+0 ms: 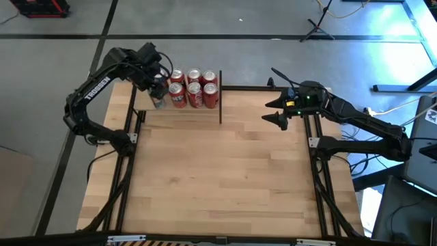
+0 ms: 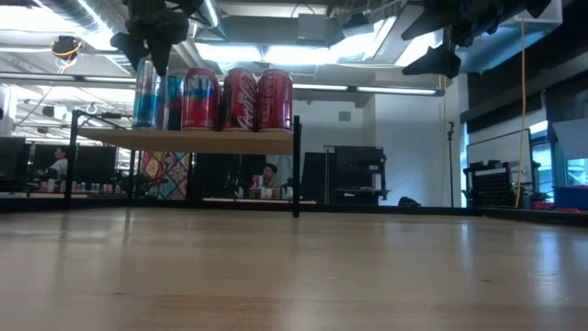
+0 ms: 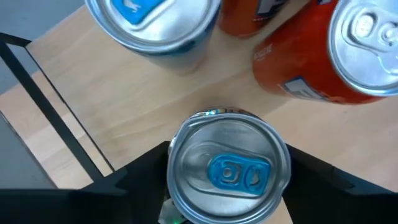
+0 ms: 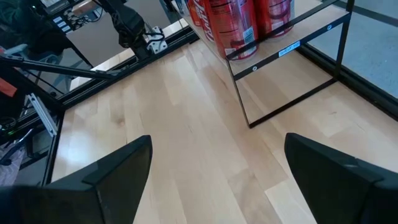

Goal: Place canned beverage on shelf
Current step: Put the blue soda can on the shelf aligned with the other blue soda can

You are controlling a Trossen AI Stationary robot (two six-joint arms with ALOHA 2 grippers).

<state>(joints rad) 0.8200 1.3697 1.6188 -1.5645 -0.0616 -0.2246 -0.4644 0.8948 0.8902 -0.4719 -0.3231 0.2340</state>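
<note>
While the right pincer [image 1: 278, 113] hangs wide open, the left pincer [image 1: 158, 89] flanks a blue-tabbed aluminium can [image 3: 229, 168] standing on the light-wood shelf [image 2: 184, 140]; grip unclear

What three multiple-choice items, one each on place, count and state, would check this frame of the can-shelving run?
1. Where is the silver can with the blue tab?
A. on the tabletop
B. on the shelf, at its left end
C. under the shelf

2. How many red cans stand on the shelf?
A. three
B. six
C. nine

3. What is the right hand doing?
A. gripping a can
B. hovering open and empty
C. pressing the shelf

Answers:
1 B, the left hand flanks it there.
2 B, two rows of three from above.
3 B, its fingers are spread over bare tabletop.
</note>
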